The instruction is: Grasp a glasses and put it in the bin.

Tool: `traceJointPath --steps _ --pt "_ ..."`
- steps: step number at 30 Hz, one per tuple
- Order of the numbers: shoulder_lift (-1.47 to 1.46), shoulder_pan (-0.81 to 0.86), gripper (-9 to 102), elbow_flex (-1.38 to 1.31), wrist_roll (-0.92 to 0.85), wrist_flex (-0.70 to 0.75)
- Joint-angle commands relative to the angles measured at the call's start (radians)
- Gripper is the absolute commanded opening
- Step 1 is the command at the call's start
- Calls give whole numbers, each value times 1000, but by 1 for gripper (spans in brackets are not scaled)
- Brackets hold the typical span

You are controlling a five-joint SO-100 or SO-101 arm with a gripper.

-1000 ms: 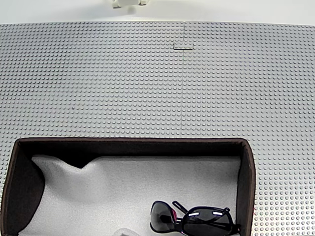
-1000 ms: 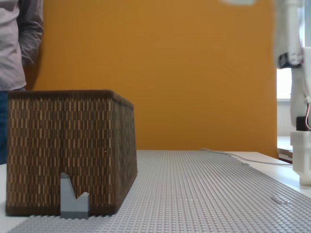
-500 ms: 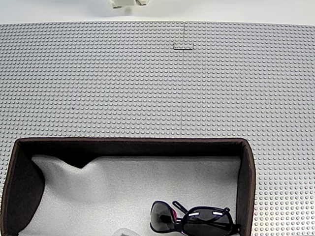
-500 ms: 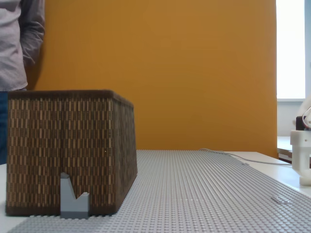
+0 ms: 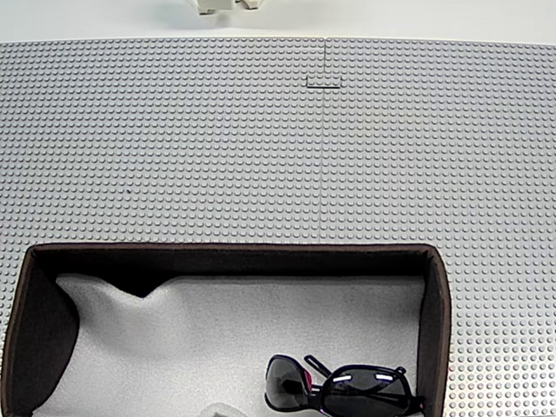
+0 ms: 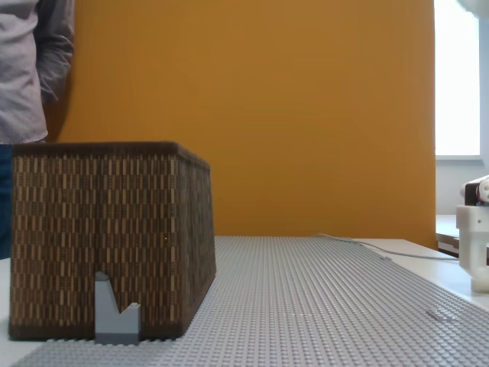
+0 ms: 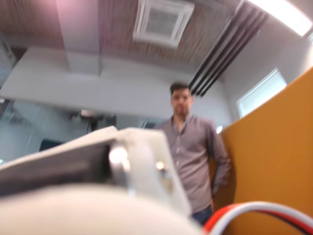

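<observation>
Closest to the wrist camera, a blurred white housing (image 7: pixel 142 161) of the arm takes up the lower foreground, with a red and white cable (image 7: pixel 254 213) curling beside it. The gripper's fingers cannot be made out, but it is part open; I cannot tell whether it has hold of anything. Beyond the housing the camera looks upward at a person (image 7: pixel 190 152) in a grey shirt, standing beside an orange wall (image 7: pixel 274 161), with a ceiling vent (image 7: pixel 164 19) farther up.

In a fixed view from above, a white piece of the arm (image 5: pixel 217 5) sits at the top edge. Next out from it lies the studded grey baseplate (image 5: pixel 261 148), with 1 small flat plate (image 5: pixel 323 82) near the arm's end. Well apart from the arm, at the bottom, stands the bin (image 5: pixel 432 330), its dark brown walls around white padding (image 5: pixel 217 339). The glasses (image 5: pixel 343 391) lie inside it on the padding, in the corner by the right-hand wall as that view shows it, lenses dark and a pink-red accent showing.

In a fixed view from the side, the arm's white base (image 6: pixel 474 252) stands at the right edge; a thin cable (image 6: pixel 359 243) runs along the board's far edge. Far from the base is the woven side of the bin (image 6: pixel 99 237), a grey notched block (image 6: pixel 114 313) touching its foot.
</observation>
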Motion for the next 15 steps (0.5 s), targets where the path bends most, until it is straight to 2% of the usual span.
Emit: traceJointPath --steps 1,4,7,15 --pt "20 -26 19 244 -8 -101" --pt "18 -46 17 387 -2 -181" --pt "-31 -41 17 453 75 -166" --pt "-178 -137 19 499 167 112"
